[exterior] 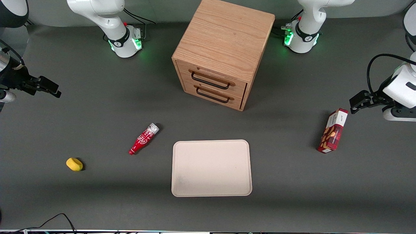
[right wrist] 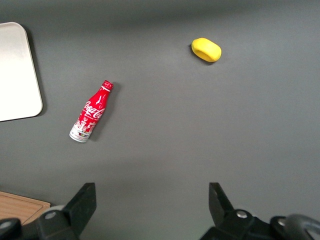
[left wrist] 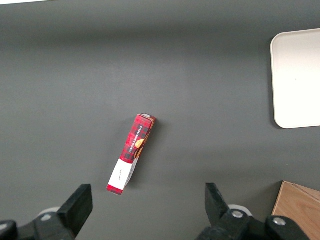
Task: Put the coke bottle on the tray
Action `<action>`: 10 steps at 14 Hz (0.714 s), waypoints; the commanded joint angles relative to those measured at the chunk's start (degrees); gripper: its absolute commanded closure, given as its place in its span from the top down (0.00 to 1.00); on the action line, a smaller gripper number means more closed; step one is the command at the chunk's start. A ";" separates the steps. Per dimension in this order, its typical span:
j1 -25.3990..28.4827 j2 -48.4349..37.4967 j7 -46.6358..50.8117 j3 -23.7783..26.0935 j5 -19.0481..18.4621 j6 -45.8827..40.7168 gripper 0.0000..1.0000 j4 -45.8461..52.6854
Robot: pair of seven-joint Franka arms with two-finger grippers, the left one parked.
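Observation:
The coke bottle (exterior: 143, 139) lies flat on the grey table, red with white script, its cap end nearer the front camera and its silvery base end pointing toward the cabinet. It also shows in the right wrist view (right wrist: 91, 113). The cream-beige tray (exterior: 211, 168) lies beside it, nothing on it; two rounded corners show in the right wrist view (right wrist: 17, 75). My gripper (exterior: 52, 88) hangs high at the working arm's end of the table, well away from the bottle. It is open and empty, its fingers spread wide (right wrist: 151, 195).
A wooden two-drawer cabinet (exterior: 221, 52) stands farther from the camera than the tray. A yellow lump (exterior: 74, 164) lies toward the working arm's end, nearer the camera than the bottle. A red snack box (exterior: 332, 131) lies toward the parked arm's end.

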 commanded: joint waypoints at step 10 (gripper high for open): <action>-0.05 10.89 24.29 5.18 6.11 5.50 1.00 4.01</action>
